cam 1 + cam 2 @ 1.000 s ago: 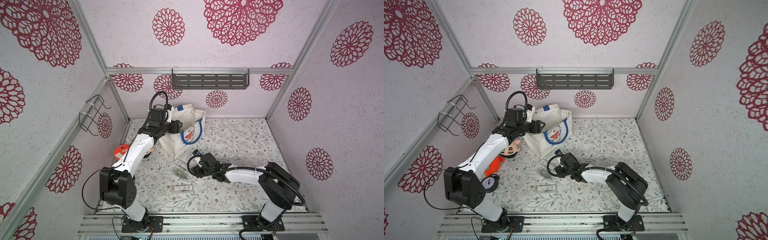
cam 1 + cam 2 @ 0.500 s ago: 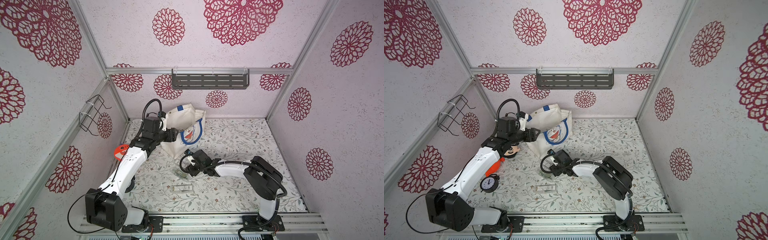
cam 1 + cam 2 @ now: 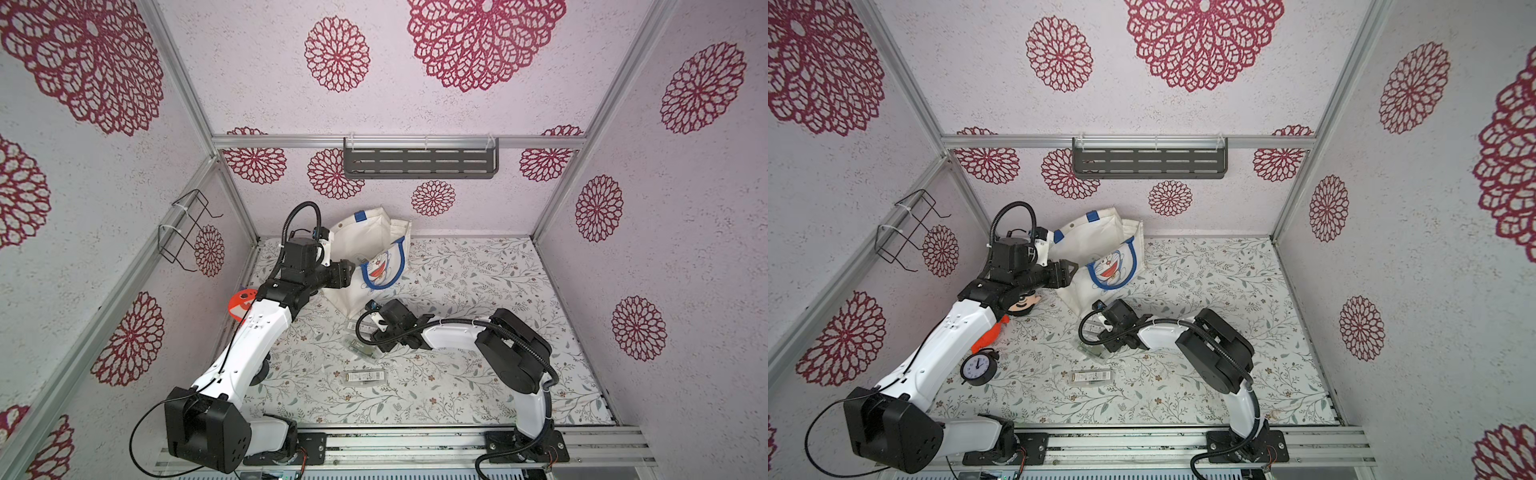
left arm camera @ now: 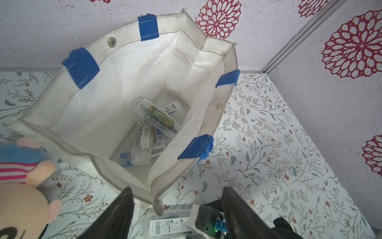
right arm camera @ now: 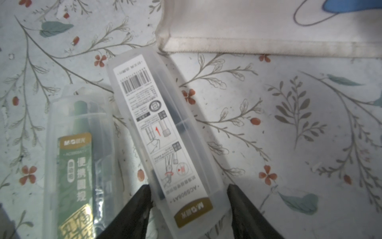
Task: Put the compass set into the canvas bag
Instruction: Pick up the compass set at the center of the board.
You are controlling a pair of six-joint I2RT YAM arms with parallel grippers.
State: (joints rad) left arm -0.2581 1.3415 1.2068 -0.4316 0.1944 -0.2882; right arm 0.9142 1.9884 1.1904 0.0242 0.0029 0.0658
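**Closing in on the next case:** The right tool (image 5: 188, 192) has come down over a compass set (image 5: 165, 134) that lies on the floral tabletop (image 3: 478, 282), just beside the bottom corner of the canvas bag (image 3: 351, 296). Its black fingers have narrowed over the last second and now flank the clear case's long sides; whether they already clamp it cannot be told. The left tool (image 4: 176, 188), up at the bag's rim a second ago, has drawn back to the rim's near corner and hangs there with jaws apart, holding nothing. Several cases (image 4: 155, 118) already lie at the bottom of the standing bag. A green-labelled case (image 5: 76, 165) rests just beside the one being taken, and a third case (image 3: 365, 376) lies apart, nearer the robot's base. The pickup looks to be under way, with the lift and the drop into the open mouth still to come.
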